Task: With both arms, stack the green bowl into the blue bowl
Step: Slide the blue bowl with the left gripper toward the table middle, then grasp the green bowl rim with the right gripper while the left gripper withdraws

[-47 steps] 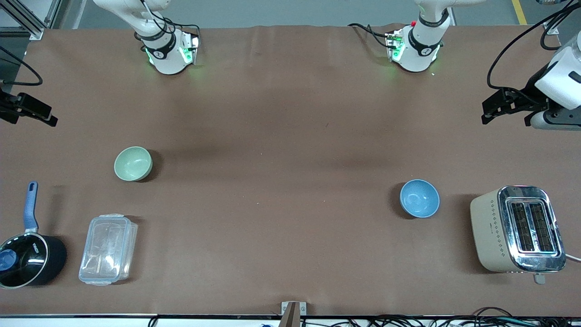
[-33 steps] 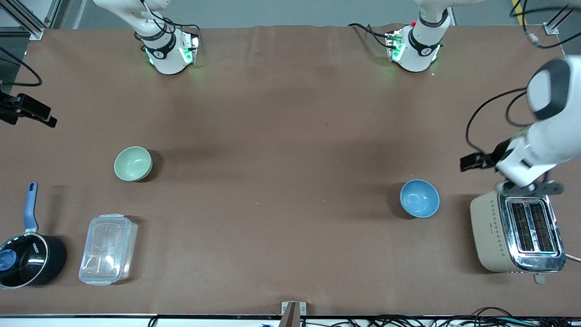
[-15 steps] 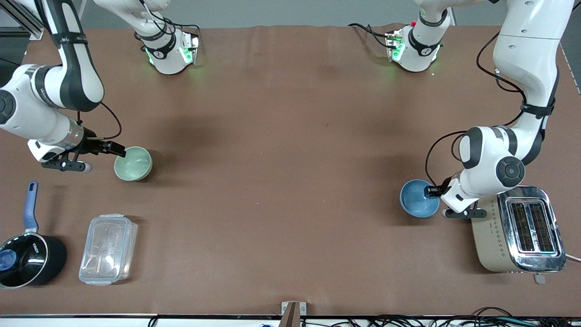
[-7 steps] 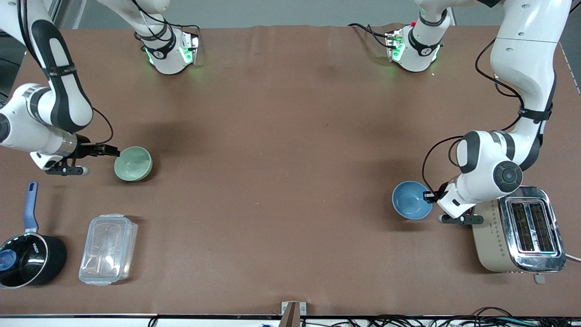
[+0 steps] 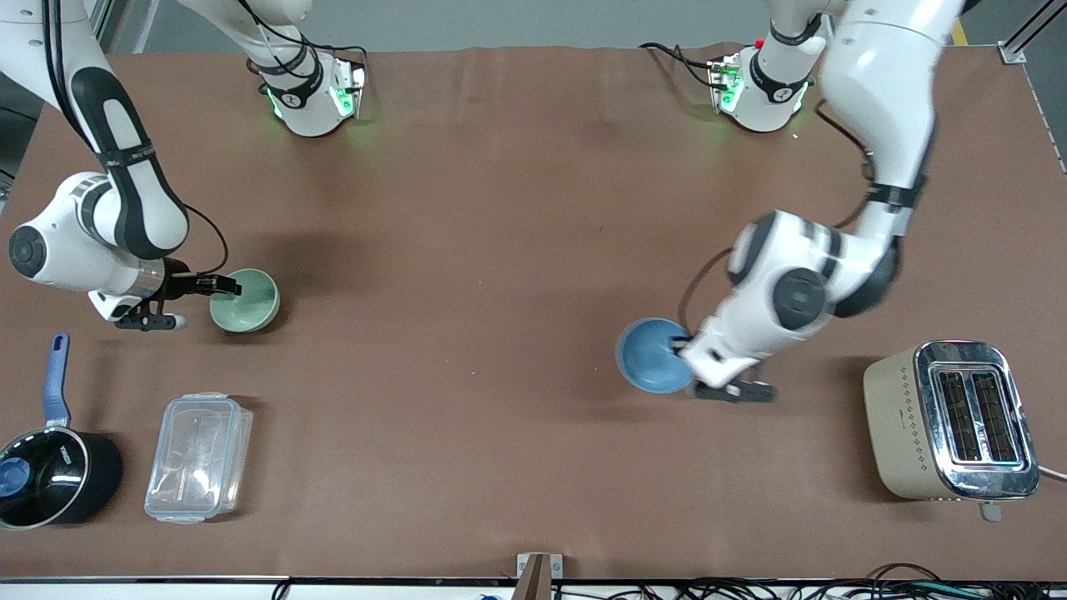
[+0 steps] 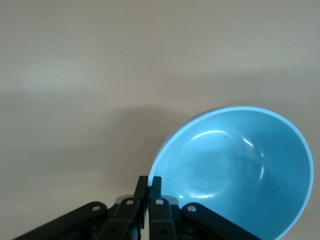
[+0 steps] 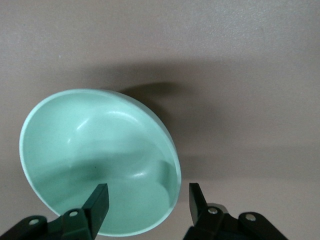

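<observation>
The green bowl (image 5: 250,302) stands upright on the table toward the right arm's end. My right gripper (image 5: 228,287) is open at its rim. In the right wrist view (image 7: 146,202), one finger is over the inside of the green bowl (image 7: 95,150) and the other is outside its wall. My left gripper (image 5: 683,343) is shut on the rim of the blue bowl (image 5: 650,357) and holds it tilted over the middle of the table. In the left wrist view the gripper (image 6: 150,183) pinches the rim of the blue bowl (image 6: 240,170), whose inside is empty.
A cream and chrome toaster (image 5: 950,421) stands at the left arm's end of the table. A black saucepan with a blue handle (image 5: 50,475) and a clear plastic container (image 5: 198,457) stand near the green bowl, nearer to the front camera. The brown table (image 5: 467,250) lies between the bowls.
My left gripper shut on the blue bowl's rim and carried it from beside the toaster toward the table's middle. My right gripper came down to the green bowl's rim; the green bowl has not moved.
</observation>
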### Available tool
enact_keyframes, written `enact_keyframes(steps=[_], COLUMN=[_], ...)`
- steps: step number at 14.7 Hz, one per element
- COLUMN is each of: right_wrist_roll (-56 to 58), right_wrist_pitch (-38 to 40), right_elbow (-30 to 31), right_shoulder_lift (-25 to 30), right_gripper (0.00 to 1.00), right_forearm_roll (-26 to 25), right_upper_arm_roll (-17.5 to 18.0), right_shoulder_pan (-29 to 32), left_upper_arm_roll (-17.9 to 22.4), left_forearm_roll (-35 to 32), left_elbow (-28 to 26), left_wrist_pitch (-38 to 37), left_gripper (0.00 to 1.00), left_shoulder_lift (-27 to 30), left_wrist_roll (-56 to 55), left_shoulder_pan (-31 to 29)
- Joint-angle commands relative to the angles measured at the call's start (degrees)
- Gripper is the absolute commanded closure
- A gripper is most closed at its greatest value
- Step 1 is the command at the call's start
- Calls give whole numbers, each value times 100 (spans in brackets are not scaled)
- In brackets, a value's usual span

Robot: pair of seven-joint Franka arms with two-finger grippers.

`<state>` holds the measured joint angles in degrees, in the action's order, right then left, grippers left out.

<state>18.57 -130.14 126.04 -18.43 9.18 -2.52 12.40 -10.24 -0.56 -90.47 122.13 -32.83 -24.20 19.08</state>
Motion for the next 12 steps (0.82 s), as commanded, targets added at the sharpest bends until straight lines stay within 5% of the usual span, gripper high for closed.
enact_keyframes(steps=[1, 5, 8, 10, 11, 12], right_wrist_roll=[111, 111, 111, 111, 103, 103], right_wrist_pitch=[-90, -152, -143, -108, -82, -56], right_elbow=[69, 26, -62, -54, -54, -54], right_shoulder_lift=[-29, -152, -170, -179, -179, -170], right_gripper=[30, 36, 84, 92, 96, 98], right_forearm_roll=[146, 155, 356, 374, 383, 383], right_upper_arm_roll=[24, 24, 24, 24, 24, 32], right_shoulder_pan=[34, 60, 78, 78, 69, 52], left_upper_arm_roll=[66, 75, 57, 66, 57, 66], left_forearm_roll=[-76, -68, -41, -41, -24, -15], left_elbow=[196, 196, 362, 381, 381, 381], left_wrist_pitch=[12, 616, 1224, 1243, 1243, 1251], left_gripper=[100, 100, 100, 95, 78, 41], left_shoulder_lift=[-329, -689, -1032, -1181, -1199, -1191], left_wrist_roll=[-619, -1821, -2526, -2764, -2800, -2800], left_shoulder_pan=[560, 1413, 1756, 1880, 1880, 1872])
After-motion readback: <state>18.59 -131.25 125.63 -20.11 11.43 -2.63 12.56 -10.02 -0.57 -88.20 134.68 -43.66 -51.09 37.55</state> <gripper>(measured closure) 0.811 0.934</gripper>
